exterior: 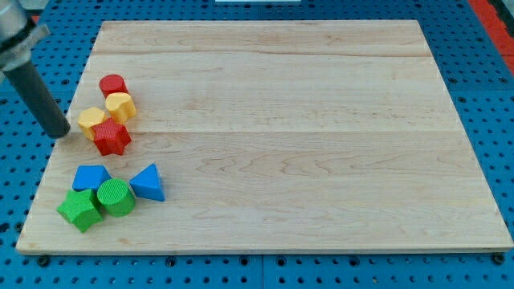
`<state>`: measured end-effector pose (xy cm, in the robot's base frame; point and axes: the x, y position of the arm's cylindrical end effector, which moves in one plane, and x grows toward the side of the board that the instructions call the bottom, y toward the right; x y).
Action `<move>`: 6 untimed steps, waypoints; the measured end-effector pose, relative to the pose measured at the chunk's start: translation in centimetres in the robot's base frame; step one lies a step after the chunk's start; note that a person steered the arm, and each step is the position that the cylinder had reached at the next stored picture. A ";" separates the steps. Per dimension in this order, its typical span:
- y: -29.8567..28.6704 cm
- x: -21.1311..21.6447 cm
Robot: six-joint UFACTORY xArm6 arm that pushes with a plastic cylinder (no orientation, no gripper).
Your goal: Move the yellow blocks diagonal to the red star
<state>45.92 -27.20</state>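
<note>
The red star (112, 137) lies near the board's left edge. One yellow block (91, 120) touches the star's upper left. A second yellow block (120, 106) sits just above the star, touching it. A red cylinder (113, 84) stands above that yellow block. My tip (61, 132) is at the board's left edge, just left of the lower yellow block and a short gap from it.
A blue block (91, 177), a blue triangle (148, 183), a green cylinder (117, 197) and a green star-like block (80, 210) cluster at the lower left. The wooden board (321, 144) lies on a blue pegboard.
</note>
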 end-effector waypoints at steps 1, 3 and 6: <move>4.0 -0.6; 7.3 -0.8; 7.6 -7.0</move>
